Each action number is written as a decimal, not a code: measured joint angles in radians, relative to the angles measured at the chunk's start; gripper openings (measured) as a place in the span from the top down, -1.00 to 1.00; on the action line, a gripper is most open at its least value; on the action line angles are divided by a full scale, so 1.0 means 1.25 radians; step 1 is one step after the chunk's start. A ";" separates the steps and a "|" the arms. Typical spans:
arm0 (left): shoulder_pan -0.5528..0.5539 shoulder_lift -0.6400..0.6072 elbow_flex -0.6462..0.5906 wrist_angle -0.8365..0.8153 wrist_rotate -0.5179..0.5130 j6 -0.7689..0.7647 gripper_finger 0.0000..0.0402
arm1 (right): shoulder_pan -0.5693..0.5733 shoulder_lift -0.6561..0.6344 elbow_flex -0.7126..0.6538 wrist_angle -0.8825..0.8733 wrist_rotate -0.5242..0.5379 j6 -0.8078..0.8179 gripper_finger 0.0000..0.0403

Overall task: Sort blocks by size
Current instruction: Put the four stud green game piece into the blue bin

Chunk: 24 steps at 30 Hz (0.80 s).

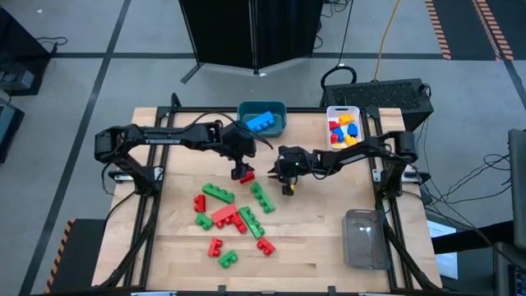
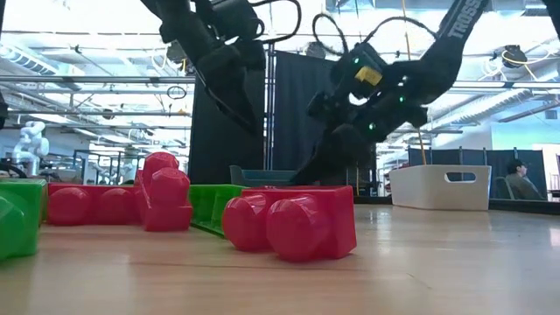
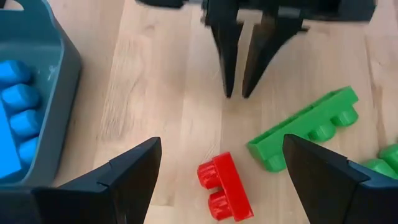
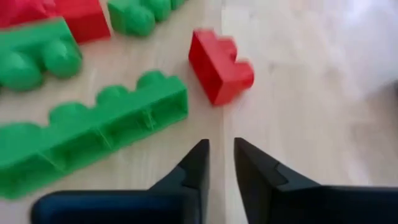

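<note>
Partly Sorted, Most Bricks Still on the Table

One blue block already lies in the teal bin, and a mix of red, yellow and blue ones fills the white bin; the clear bin looks empty. Roughly eleven red and green blocks remain loose mid-table. Left gripper hovers spread wide over a short red block. Right gripper has its fingers nearly together, grasping nothing visible.

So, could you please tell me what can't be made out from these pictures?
- High view: contents of the white bin are too small to count.
- High view: the clear bin reflects light, contents unclear.
- Low view: the red blocks up close hide the pile behind.
- Left wrist view: the teal bin is cut off by the picture's edge.
</note>
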 joint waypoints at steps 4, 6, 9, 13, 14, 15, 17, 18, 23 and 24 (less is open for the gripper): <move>-0.009 -0.029 -0.058 0.053 0.001 -0.021 -0.58 | 0.001 -0.043 -0.009 -0.051 -0.029 0.032 0.87; -0.018 -0.037 -0.103 0.113 0.010 -0.038 -0.58 | 0.007 -0.060 -0.016 -0.054 -0.070 0.083 0.87; -0.040 -0.039 -0.172 0.195 0.032 -0.042 -0.58 | 0.034 -0.075 -0.023 -0.034 -0.090 0.186 0.83; -0.080 -0.037 -0.245 0.297 0.044 -0.005 -0.58 | 0.081 -0.075 -0.026 -0.007 -0.088 0.301 0.66; -0.089 -0.035 -0.258 0.324 0.044 0.006 -0.58 | 0.093 -0.075 -0.026 0.004 -0.083 0.320 0.60; -0.098 -0.034 -0.269 0.351 0.044 0.021 -0.58 | 0.105 -0.075 -0.025 0.008 -0.072 0.337 0.54; -0.116 -0.034 -0.280 0.380 0.044 0.052 -0.58 | 0.129 -0.075 -0.025 0.003 -0.033 0.370 0.39; -0.123 -0.034 -0.284 0.392 0.044 0.069 -0.58 | 0.139 -0.075 -0.025 0.000 -0.010 0.387 0.31; -0.153 -0.023 -0.285 0.429 0.018 0.180 -0.58 | 0.182 -0.066 -0.025 -0.012 0.117 0.432 -0.09; -0.156 -0.017 -0.285 0.438 0.016 0.202 -0.58 | 0.188 -0.065 -0.026 -0.020 0.138 0.439 -0.14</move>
